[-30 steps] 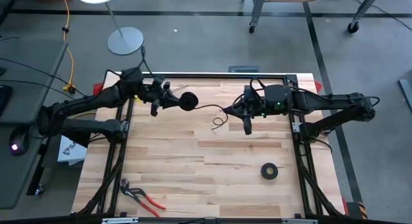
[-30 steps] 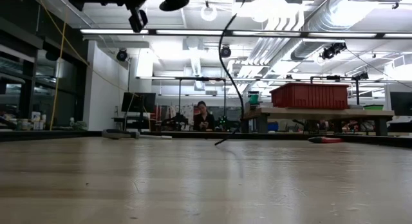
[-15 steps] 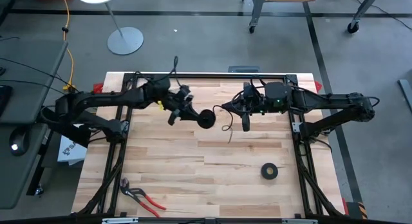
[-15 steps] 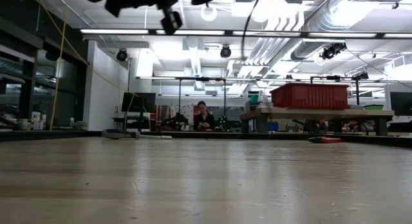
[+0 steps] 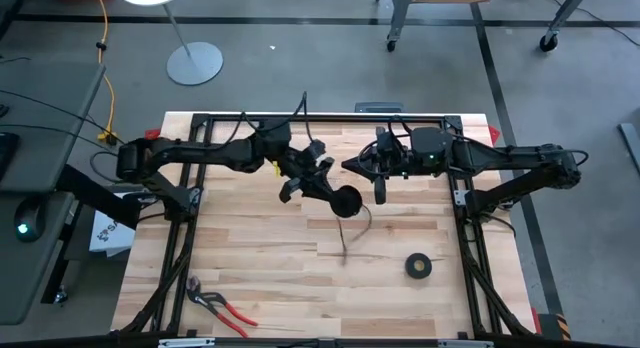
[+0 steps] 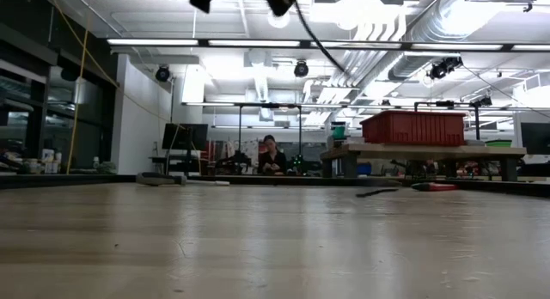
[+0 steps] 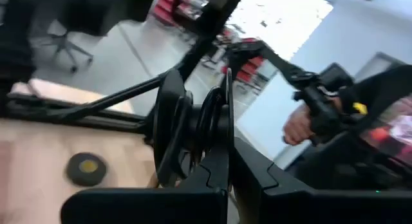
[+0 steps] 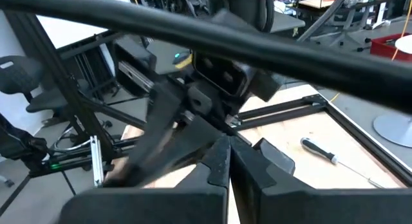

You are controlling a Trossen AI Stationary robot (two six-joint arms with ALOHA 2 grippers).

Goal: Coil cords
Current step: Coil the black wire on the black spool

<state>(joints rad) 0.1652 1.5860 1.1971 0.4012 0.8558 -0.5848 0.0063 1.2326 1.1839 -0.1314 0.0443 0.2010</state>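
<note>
The cords are one thin black cable. Most of it is wound into a small coil (image 5: 348, 201) held high over the table's middle. My left gripper (image 5: 338, 194) reaches in from the left and is shut on the coil. In the left wrist view the loops (image 7: 193, 121) stand edge-on above my fingers. A loose tail (image 5: 364, 214) hangs from the coil, and its end (image 5: 344, 250) lies on the wood. My right gripper (image 5: 348, 166) hovers shut just beyond the coil on the far side, its fingertips (image 8: 219, 161) closed together. My left gripper pinches the bundled loops of the coil at their lower part (image 7: 215, 161) between its two fingers. The fingers come in level, slanting from the table's far left. The coil stands upright and clear of the table, with only the tail's end touching the wood. My right gripper: I cannot tell whether a strand of the cord lies between its shut fingers.
A black tape roll (image 5: 418, 266) lies near the right front, and red-handled pliers (image 5: 222, 308) lie at the left front. A screwdriver (image 8: 318, 150) lies on the wood below my left arm. Black frame rails (image 5: 320, 118) border the table. A person (image 6: 273, 155) sits far off.
My left gripper has swung with the coil from the far left toward the table's middle and near side, ending just in front of my right gripper. The hanging tail has travelled with it, and its end now lies nearer the front.
</note>
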